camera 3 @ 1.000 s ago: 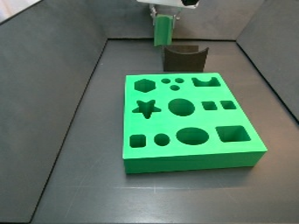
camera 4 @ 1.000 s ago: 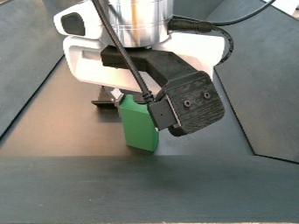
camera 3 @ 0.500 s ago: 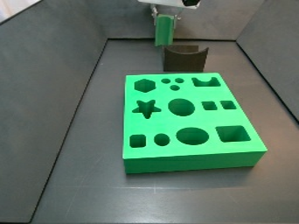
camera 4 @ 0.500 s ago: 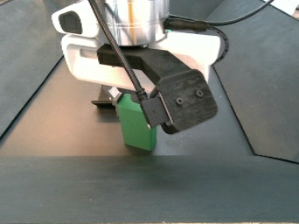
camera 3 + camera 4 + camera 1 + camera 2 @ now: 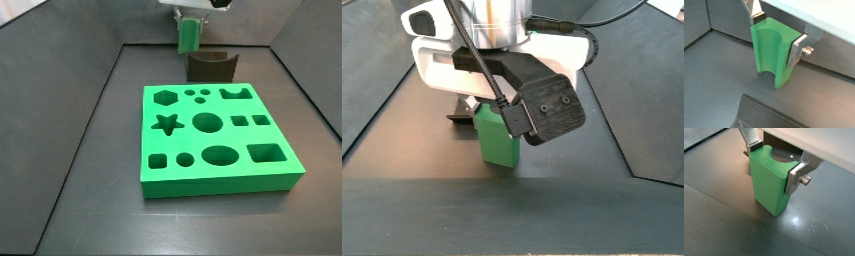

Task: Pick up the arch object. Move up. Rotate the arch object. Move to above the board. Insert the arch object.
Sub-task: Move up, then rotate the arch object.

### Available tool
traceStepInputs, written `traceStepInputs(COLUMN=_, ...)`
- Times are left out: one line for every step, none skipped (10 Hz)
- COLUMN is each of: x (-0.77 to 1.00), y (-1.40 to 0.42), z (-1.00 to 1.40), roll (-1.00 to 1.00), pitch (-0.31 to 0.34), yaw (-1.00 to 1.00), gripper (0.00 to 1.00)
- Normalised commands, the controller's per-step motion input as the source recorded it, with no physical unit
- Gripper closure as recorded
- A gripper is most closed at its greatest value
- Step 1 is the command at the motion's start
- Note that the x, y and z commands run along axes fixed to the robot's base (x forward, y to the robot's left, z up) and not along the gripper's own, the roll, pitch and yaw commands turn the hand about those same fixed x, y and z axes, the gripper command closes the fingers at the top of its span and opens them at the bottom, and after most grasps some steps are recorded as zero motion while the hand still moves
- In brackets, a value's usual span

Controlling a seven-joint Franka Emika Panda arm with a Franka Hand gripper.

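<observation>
The arch object (image 5: 772, 55), a small bright green block with a rounded channel down one face, stands upright on the floor. My gripper (image 5: 777, 31) is shut on it, a silver finger (image 5: 797, 49) pressed on each side near its top; the same grip shows on the arch object (image 5: 769, 180) under my gripper (image 5: 775, 162). In a side view the arch object (image 5: 189, 37) is held low at the back, beyond the board (image 5: 214, 135), a large green slab with shaped cut-outs. From the opposite side the arch object (image 5: 496, 138) stands under my gripper (image 5: 492, 100).
A dark brown block (image 5: 210, 66) stands on the floor behind the board, near the held piece. Its edge shows dark in a wrist view (image 5: 764, 112). Grey walls enclose the floor on both sides and at the back.
The wrist has moved a little sideways, carrying the black camera housing along. The arch object has moved slightly with it and stays at about the same height.
</observation>
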Motion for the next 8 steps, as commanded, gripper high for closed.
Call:
traceStepInputs(x=0.0, y=0.0, z=0.83, roll=0.0, pitch=0.0, yaw=0.0, gripper=1.0)
traceStepInputs(x=-0.02, y=0.07, z=0.8, roll=0.01, pitch=0.004, yaw=-0.03, gripper=1.0)
traceStepInputs(x=-0.03, y=0.05, z=0.67, roll=0.01, pitch=0.014, yaw=-0.03, gripper=1.0)
traceStepInputs(x=-0.02, y=0.03, z=0.56, roll=0.01, pitch=0.014, yaw=-0.03, gripper=1.0)
traceStepInputs(x=-0.02, y=0.02, z=0.32, roll=0.02, pitch=0.024, yaw=-0.03, gripper=1.0)
traceStepInputs(x=-0.75, y=-1.0, z=0.74, roll=0.0, pitch=0.0, yaw=0.0, gripper=1.0)
traceStepInputs(x=-0.75, y=-1.0, z=0.72, roll=0.02, pitch=-0.027, yaw=0.02, gripper=1.0)
traceStepInputs(x=-0.76, y=-1.0, z=0.72, roll=0.04, pitch=-0.047, yaw=0.03, gripper=1.0)
